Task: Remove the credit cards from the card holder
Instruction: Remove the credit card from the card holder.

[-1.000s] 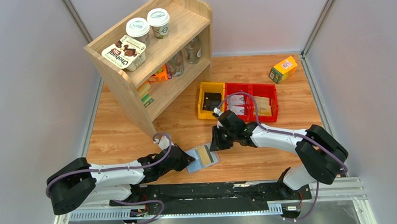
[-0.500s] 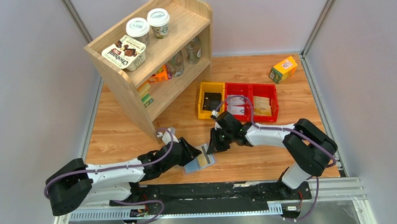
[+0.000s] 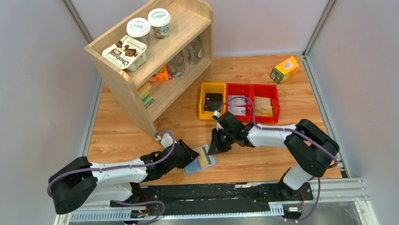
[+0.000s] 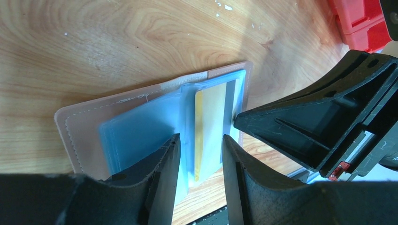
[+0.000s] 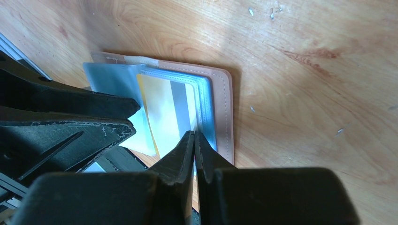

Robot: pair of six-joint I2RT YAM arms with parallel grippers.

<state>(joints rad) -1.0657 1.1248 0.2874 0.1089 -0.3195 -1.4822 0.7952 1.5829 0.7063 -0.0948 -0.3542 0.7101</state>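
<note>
The card holder point(image 3: 196, 167) lies open near the table's front edge, with a taupe rim point(image 4: 80, 122) and grey-blue pockets. A tan-yellow credit card point(image 4: 211, 117) with a grey stripe sits in its right pocket and also shows in the right wrist view point(image 5: 162, 103). My left gripper point(image 4: 201, 138) is open, its fingers straddling the fold and the card's near end. My right gripper point(image 5: 194, 133) is shut, its tips on the card's striped side at the right panel point(image 5: 220, 108). I cannot tell whether anything thin is pinched. From above, the left gripper point(image 3: 191, 155) and the right gripper point(image 3: 213, 145) meet over the wallet.
A yellow bin point(image 3: 212, 99) and red bins point(image 3: 253, 102) holding cards stand behind the right arm. A wooden shelf point(image 3: 153, 58) with cups and jars stands at back left. A yellow-green carton point(image 3: 284, 69) sits at back right. The black base rail point(image 3: 201, 192) runs along the near edge.
Over the last second my left gripper rose slightly over the wallet and my right gripper dropped slightly at its right edge. Both have barely moved in the last half second.
</note>
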